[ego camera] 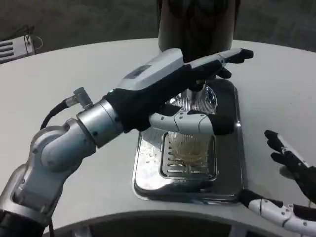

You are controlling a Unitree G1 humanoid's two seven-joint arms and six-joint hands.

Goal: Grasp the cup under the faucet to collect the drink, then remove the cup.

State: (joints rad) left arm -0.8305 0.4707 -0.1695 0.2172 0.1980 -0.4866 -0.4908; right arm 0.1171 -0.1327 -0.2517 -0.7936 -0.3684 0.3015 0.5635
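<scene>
- Cup: clear ribbed plastic cup (190, 143) stands on the slotted grate of the shiny steel drip tray (148, 173), below the dark cylindrical drink dispenser (197, 24) at the white round table's (74, 74) far edge.
- Left hand (185, 94) reaches over the tray; thumb and upper fingers are open above the cup, not holding it.
- Right hand (286, 182) hovers right of the tray, fingers spread, holding nothing.
- No legible labels or writing.
</scene>
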